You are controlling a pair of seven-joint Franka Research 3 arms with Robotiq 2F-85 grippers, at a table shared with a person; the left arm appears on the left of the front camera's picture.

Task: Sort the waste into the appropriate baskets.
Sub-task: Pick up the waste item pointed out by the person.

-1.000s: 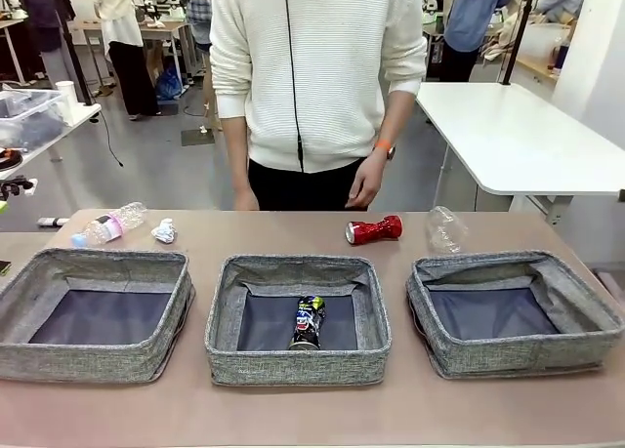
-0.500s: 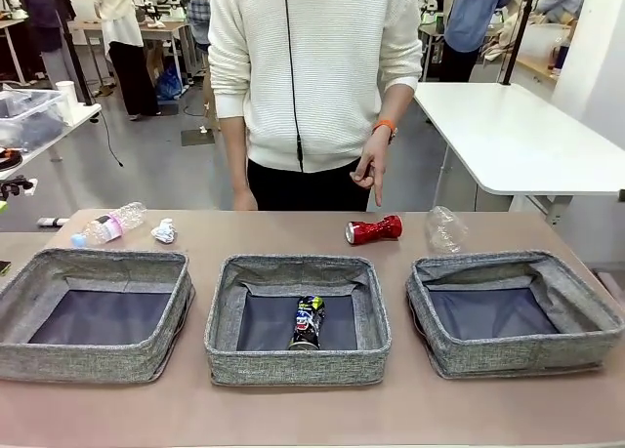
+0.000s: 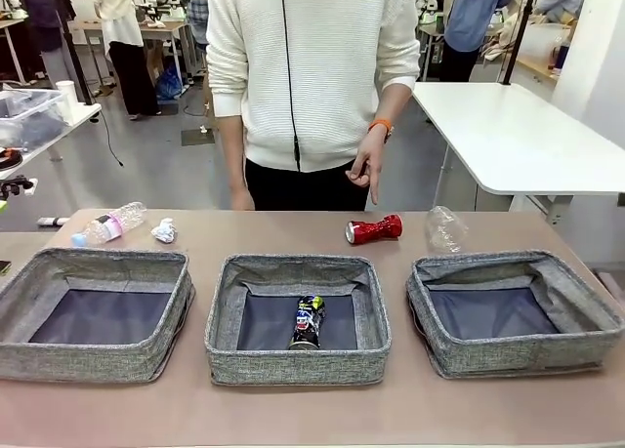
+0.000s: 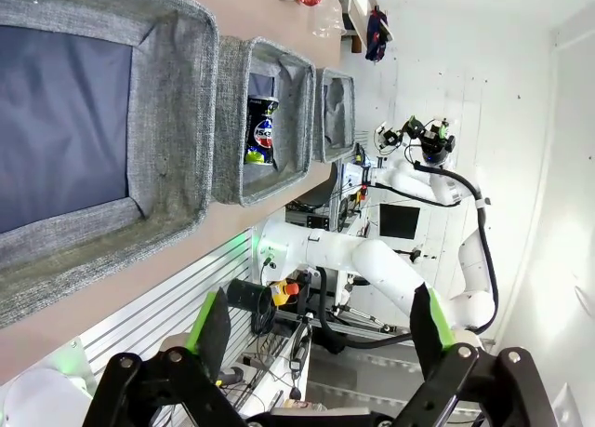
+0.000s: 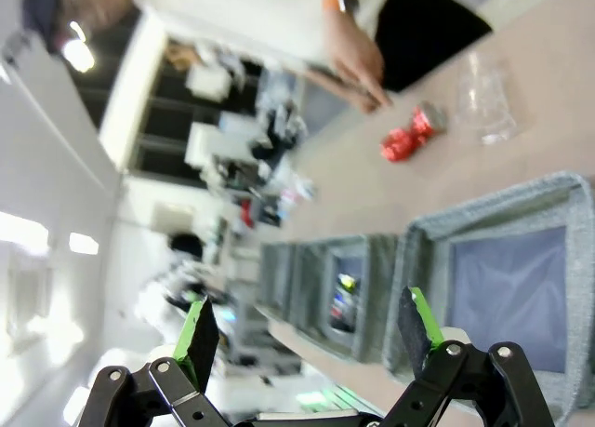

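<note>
Just lifted & pointing down at crushed red can (image 3: 374,230): person's hand (image 3: 371,165). Prob. next pick. Left hand (image 4: 319,321), right hand (image 5: 307,326) wide, empty.

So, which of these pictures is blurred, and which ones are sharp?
Right wrist view: background blurred, the crushed red can smeared; front view: sharp and evenly lit, the dark can crisp; left wrist view: sharp, but rolled sideways.

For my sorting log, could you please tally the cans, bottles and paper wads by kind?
Cans: 2, the dark printed can and the crushed red can
Bottles: 2, the pink-labelled bottle and the clear bottle
Paper wads: 1, the white paper wad
Total: 5
</note>
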